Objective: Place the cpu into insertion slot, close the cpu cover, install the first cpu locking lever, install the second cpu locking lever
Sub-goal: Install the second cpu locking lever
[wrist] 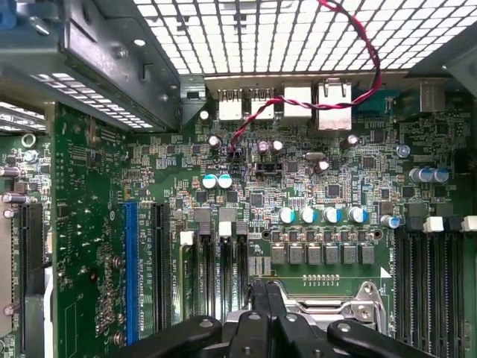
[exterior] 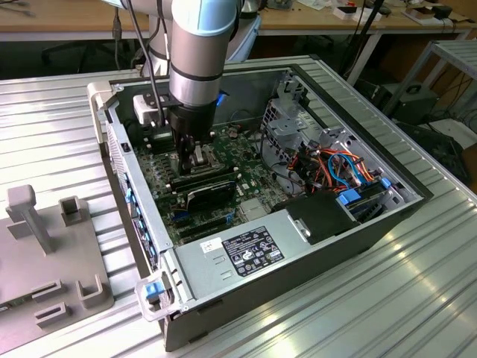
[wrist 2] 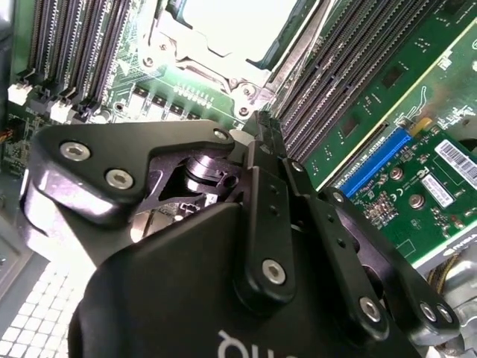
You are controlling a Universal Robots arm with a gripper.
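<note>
The cpu [wrist 2: 232, 26], a pale silver square, lies in the insertion slot [wrist 2: 250, 89] on the green motherboard. The silvery cpu cover [wrist 2: 195, 56] frames it and looks laid down over it. A thin metal lever [wrist 2: 302, 45] runs along one side of the slot. My black gripper [wrist 2: 262, 125] is shut with nothing seen between its fingers, and its tip hovers just off the slot's corner. In the exterior view the gripper [exterior: 185, 164] reaches down inside the open computer case right beside the slot [exterior: 203, 158]. The first wrist view has the gripper [wrist: 264, 298] next to the slot's metal rim [wrist: 356, 304].
Long black memory slots [wrist 2: 350, 67] flank the socket. An expansion card [exterior: 209, 195] and the grey power supply [exterior: 250, 250] sit nearby. A drive cage with coloured cables [exterior: 335, 168] fills the case's right end. The case walls [exterior: 119, 171] enclose the board. A grey fixture [exterior: 52, 246] stands on the table.
</note>
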